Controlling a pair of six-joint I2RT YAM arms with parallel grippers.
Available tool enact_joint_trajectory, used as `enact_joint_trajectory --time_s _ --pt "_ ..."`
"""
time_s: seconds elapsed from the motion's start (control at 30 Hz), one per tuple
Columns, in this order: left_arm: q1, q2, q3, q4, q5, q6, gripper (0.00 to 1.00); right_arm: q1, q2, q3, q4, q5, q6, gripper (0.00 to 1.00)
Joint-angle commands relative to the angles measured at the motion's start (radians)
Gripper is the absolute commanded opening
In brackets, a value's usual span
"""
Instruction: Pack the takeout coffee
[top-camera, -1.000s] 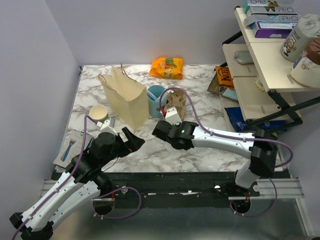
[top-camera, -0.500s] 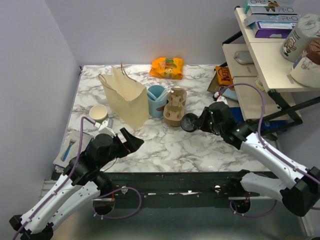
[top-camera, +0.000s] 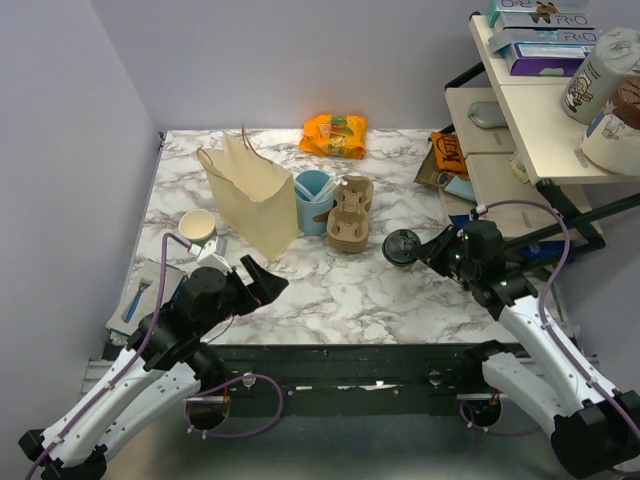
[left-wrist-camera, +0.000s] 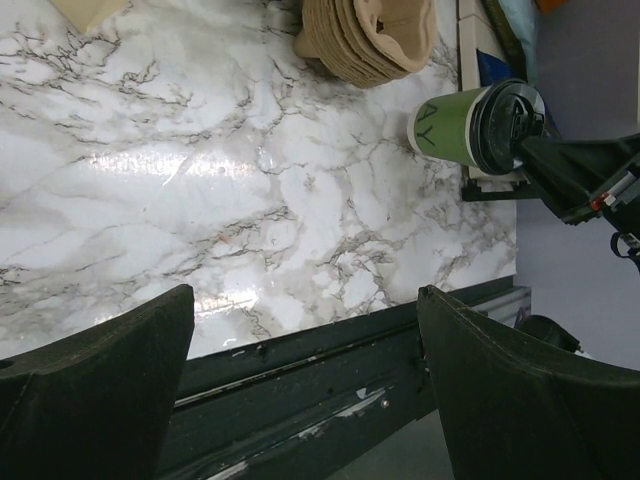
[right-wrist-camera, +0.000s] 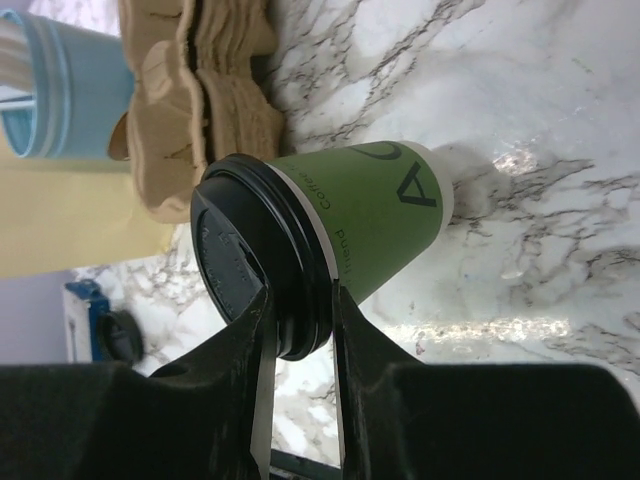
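The takeout coffee (top-camera: 402, 247), a green paper cup with a black lid, is right of the table's middle. My right gripper (top-camera: 425, 252) is shut on the lid's rim. In the right wrist view the fingers (right-wrist-camera: 345, 320) pinch the lid (right-wrist-camera: 235, 255) above the green cup body (right-wrist-camera: 375, 225), which sits on or just above the marble. It also shows in the left wrist view (left-wrist-camera: 450, 125). The tan paper bag (top-camera: 252, 198) stands open at the back left. My left gripper (top-camera: 262, 280) is open and empty near the front edge (left-wrist-camera: 305, 400).
A lidless green-and-white cup (top-camera: 197, 227) stands left of the bag. A light-blue cup (top-camera: 314, 198) and stacked cardboard carriers (top-camera: 350, 215) stand right of it. An orange snack bag (top-camera: 335, 135) lies at the back. Shelves (top-camera: 520, 130) and packets (top-camera: 475, 235) crowd the right edge.
My right arm has pulled back to the right with the coffee in its jaws, away from the carriers and the bag. The left arm has not moved.
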Motion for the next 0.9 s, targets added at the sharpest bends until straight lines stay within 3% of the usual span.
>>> enact_joint_trajectory --time_s 0.0,0.27,0.43,0.6,0.87 --pt "-0.001 0.005 -0.007 0.042 0.023 -0.003 0.99 -0.054 -0.054 -0.028 -0.008 -0.074 0.062 0.21" --pt "-0.001 0.018 0.026 0.015 0.023 0.004 0.99 -0.135 -0.085 -0.044 -0.062 -0.099 0.097 0.22" --pt "-0.003 0.023 0.029 0.015 0.015 0.01 0.99 -0.137 -0.12 -0.003 -0.08 -0.126 -0.004 0.21" --pt "-0.001 0.04 0.04 0.016 0.018 0.017 0.99 -0.126 0.003 0.126 -0.102 -0.246 -0.168 0.2" --pt "-0.001 0.028 0.045 0.002 0.009 0.005 0.99 0.012 0.17 0.297 -0.22 -0.14 -0.25 0.2"
